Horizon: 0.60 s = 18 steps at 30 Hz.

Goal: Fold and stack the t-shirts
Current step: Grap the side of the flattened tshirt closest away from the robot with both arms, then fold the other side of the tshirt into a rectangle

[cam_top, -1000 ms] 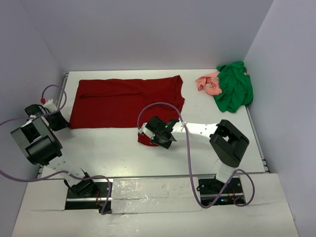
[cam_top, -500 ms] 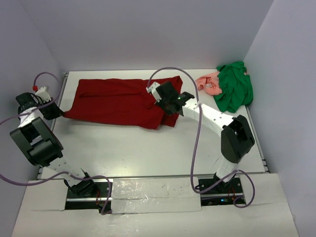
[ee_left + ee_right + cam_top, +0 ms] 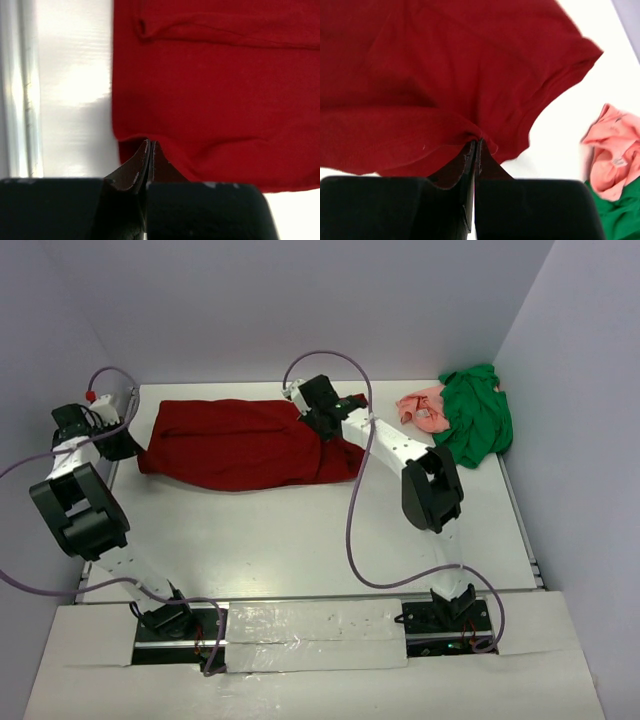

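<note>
The maroon t-shirt lies stretched across the back of the table, its near half lifted and carried over the far half. My left gripper is shut on its left hem. My right gripper is shut on its edge near the far right sleeve. The maroon shirt fills the left wrist view and most of the right wrist view. The green t-shirt is crumpled at the back right, with the salmon-pink t-shirt bunched against its left side; the pink one also shows in the right wrist view.
Lilac walls close in the table on the left, back and right. A metal rail runs along the left table edge. Purple cables loop over both arms. The arm bases stand at the near edge.
Both grippers have carried the near edge of the maroon shirt toward the back of the table, folding it over itself. The right arm has swung from mid-table to the far edge.
</note>
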Each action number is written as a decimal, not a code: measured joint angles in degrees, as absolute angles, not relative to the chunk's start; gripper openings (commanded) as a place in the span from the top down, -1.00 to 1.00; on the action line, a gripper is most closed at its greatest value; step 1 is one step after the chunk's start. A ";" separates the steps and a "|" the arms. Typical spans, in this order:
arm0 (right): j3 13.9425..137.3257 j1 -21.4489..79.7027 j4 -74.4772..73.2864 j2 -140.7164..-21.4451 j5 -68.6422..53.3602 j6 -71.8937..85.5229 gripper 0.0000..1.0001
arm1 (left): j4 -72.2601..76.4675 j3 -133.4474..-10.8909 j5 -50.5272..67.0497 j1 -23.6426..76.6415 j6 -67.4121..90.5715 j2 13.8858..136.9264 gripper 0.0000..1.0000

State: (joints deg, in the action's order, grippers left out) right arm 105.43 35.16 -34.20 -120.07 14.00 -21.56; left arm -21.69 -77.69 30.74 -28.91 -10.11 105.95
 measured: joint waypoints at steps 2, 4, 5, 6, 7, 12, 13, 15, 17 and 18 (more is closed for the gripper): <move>109.47 34.33 -34.85 -122.65 14.13 -22.00 1.00 | -21.78 -78.72 30.22 -27.53 -9.85 107.04 0.99; 113.30 33.17 -35.38 -124.90 14.20 -22.41 1.00 | -21.80 -79.90 29.87 -26.28 -9.61 108.14 0.99; 114.96 32.58 -35.75 -125.75 14.31 -22.57 1.00 | -21.82 -80.51 29.76 -25.76 -9.47 108.64 0.99; 117.01 31.90 -35.99 -126.72 14.52 -22.65 1.00 | -21.89 -81.14 29.56 -25.21 -9.37 109.12 1.00; 118.76 31.22 -36.21 -127.52 14.66 -22.70 1.00 | -21.89 -81.80 29.41 -24.69 -9.23 109.62 0.99; 124.31 28.08 -36.77 -129.47 15.70 -23.14 1.00 | -21.91 -83.40 28.38 -23.27 -8.73 110.56 0.99; 124.92 27.57 -36.84 -129.64 16.10 -23.24 1.00 | -21.93 -83.55 28.21 -23.16 -8.56 110.63 0.99; 125.27 26.65 -36.86 -129.75 16.69 -23.31 1.00 | -22.00 -83.90 27.79 -22.79 -8.27 110.67 1.00; 125.27 25.96 -37.01 -129.78 17.02 -23.46 1.00 | -22.11 -84.44 27.44 -22.52 -8.05 110.83 1.00; 125.25 25.67 -37.10 -129.78 17.10 -23.49 1.00 | -22.11 -84.71 27.29 -22.41 -7.99 110.89 1.00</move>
